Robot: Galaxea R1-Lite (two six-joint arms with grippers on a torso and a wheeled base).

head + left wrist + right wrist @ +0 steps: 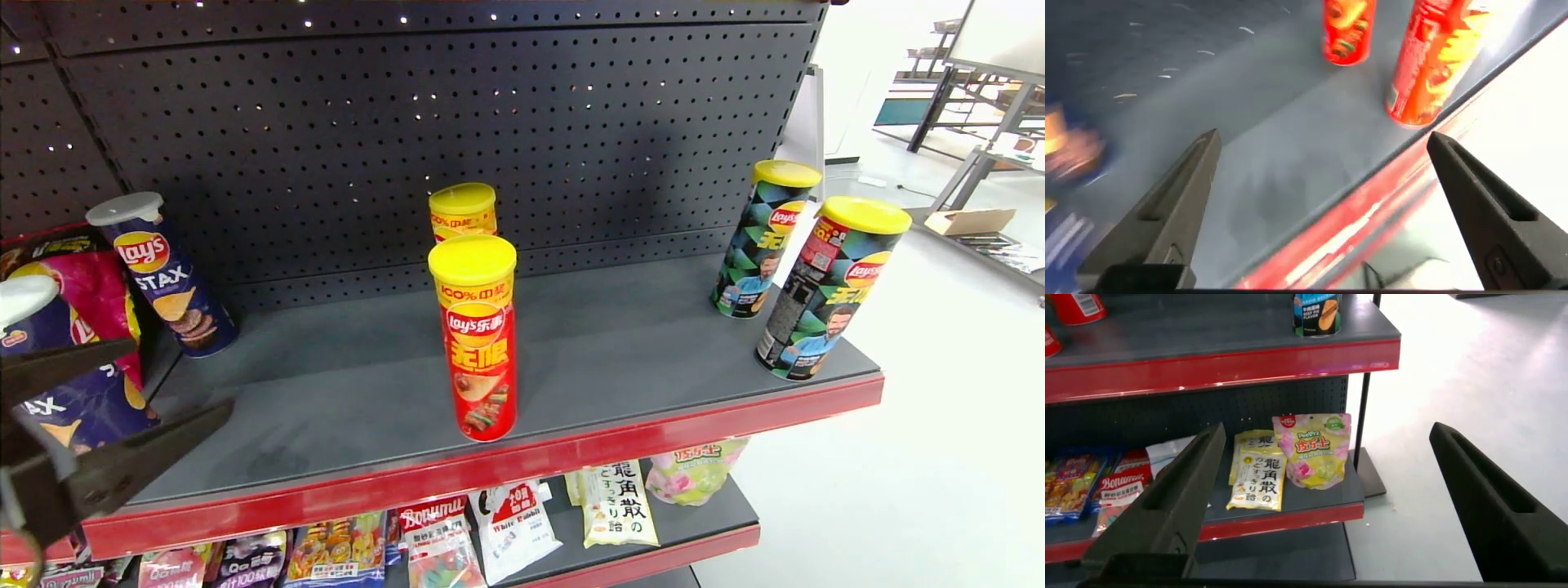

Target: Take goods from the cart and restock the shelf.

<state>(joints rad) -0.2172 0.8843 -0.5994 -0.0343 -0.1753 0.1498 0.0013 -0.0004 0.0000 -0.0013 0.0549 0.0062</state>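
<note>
Grey shelf (pixel 343 384) with a red front edge carries crisp cans. Two dark patterned cans (pixel 833 286) stand at its right end, one behind the other. Two red cans (pixel 478 343) stand mid-shelf, the front one near the edge. Blue cans (pixel 163 273) sit at the left. Snack bags (pixel 620 502) lie on the lower shelf (pixel 1290 522). Left gripper (pixel 184 374) hangs spread and empty over the shelf's left front. Right gripper (pixel 1328 429), spread and empty, faces the lower shelf

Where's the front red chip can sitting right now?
Head view: the front red can stands upright mid-shelf, near the red front edge, directly in front of the second red can.
</note>
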